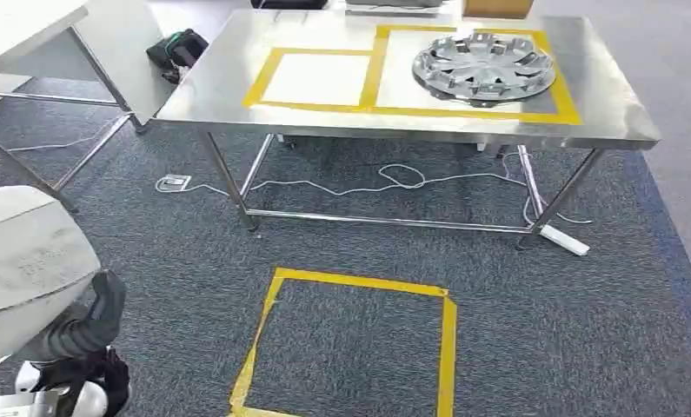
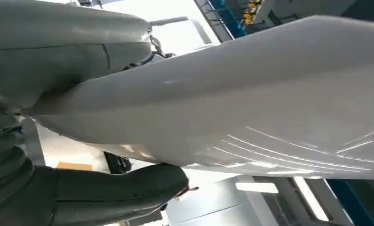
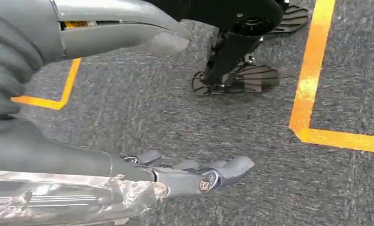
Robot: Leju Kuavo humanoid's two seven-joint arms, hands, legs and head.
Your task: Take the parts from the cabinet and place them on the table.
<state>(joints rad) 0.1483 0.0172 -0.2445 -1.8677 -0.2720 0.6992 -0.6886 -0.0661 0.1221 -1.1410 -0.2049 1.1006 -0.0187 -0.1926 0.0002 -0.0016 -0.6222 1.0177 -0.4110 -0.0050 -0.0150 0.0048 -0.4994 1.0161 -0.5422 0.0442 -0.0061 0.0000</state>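
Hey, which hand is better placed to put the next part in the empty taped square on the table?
Left. The left hand already holds a big white panel, on the empty square's side. The right hand hangs over the carpet.

Your head view looks forward and down from high up at the steel table (image 1: pixel 394 122) and carpet (image 1: pixel 342 243). Both wrist views sit close behind their hands; the right one faces that carpet (image 3: pixel 175 113).
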